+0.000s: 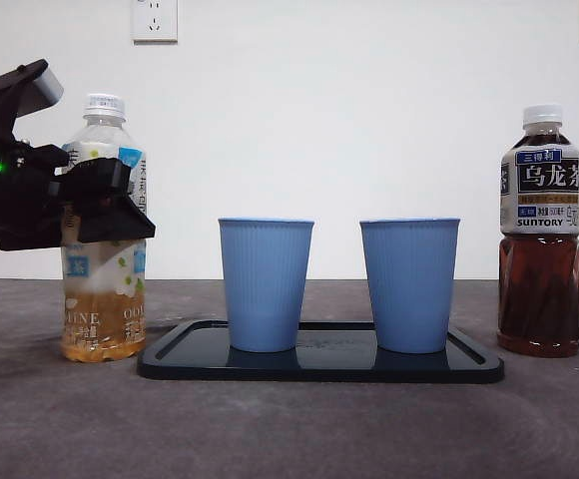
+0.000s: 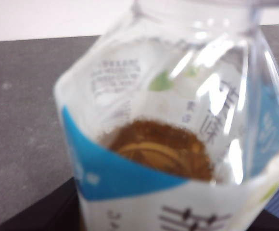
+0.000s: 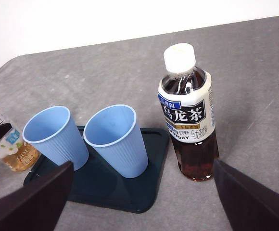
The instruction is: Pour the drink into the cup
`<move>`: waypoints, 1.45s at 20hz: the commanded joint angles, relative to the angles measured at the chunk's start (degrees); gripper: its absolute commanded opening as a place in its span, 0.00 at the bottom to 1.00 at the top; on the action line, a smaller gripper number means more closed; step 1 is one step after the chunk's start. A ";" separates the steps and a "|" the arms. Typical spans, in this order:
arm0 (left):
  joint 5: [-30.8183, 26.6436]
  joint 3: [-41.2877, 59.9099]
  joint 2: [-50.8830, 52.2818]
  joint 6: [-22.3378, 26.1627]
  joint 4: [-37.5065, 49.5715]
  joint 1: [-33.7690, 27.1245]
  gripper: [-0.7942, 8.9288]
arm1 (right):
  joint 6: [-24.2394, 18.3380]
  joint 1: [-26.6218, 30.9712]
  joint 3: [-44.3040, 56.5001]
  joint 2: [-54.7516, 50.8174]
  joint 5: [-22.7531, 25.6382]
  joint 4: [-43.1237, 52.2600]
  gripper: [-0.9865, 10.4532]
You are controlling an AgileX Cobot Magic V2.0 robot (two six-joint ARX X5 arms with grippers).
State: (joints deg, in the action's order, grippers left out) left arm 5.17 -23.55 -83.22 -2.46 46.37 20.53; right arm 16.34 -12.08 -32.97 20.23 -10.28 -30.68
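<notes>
Nearby, two blue cups (image 1: pixel 266 284) (image 1: pixel 409 284) share a tray (image 1: pixel 319 364) between bottles (image 1: pixel 103 230) (image 1: pixel 540 235)

Plastic drinkware on a matt grey table (image 1: pixel 289 429).
Ribbed blue plastic cups (image 1: pixel 266 284) sit on a glossy black tray (image 1: pixel 319 364); clear glossy plastic bottles (image 1: pixel 539 235) carry paper-look labels.

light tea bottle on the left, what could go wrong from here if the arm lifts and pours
The light tea bottle still wears its white cap, so tipping it would likely pour nothing. The left gripper holds it at its label, but it might slip. The two blue cups stand close on the tray, so a swing could knock one.
</notes>
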 commanded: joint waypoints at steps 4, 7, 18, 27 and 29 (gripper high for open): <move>-4.37 -6.21 6.10 0.20 -16.94 1.73 0.30 | -0.50 -0.28 -0.90 -0.07 0.20 0.52 0.49; -7.26 -11.04 8.00 2.16 -28.87 3.30 0.30 | -0.50 -0.28 -0.90 -0.07 0.13 0.26 0.49; -22.73 -24.76 8.28 15.34 -57.29 10.99 0.30 | -0.52 -0.28 -0.90 -0.07 0.13 0.15 0.49; -34.91 -32.92 7.50 21.33 -67.76 15.58 0.30 | -0.72 -0.28 -0.90 -0.07 0.13 0.17 0.49; -36.89 -34.71 6.71 22.62 -70.16 16.15 0.30 | -0.72 -0.28 -0.90 -0.07 0.13 0.17 0.49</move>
State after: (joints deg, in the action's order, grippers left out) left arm -30.09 -56.05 -75.50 17.50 -24.10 36.10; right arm 16.29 -12.08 -32.97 20.23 -10.31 -30.85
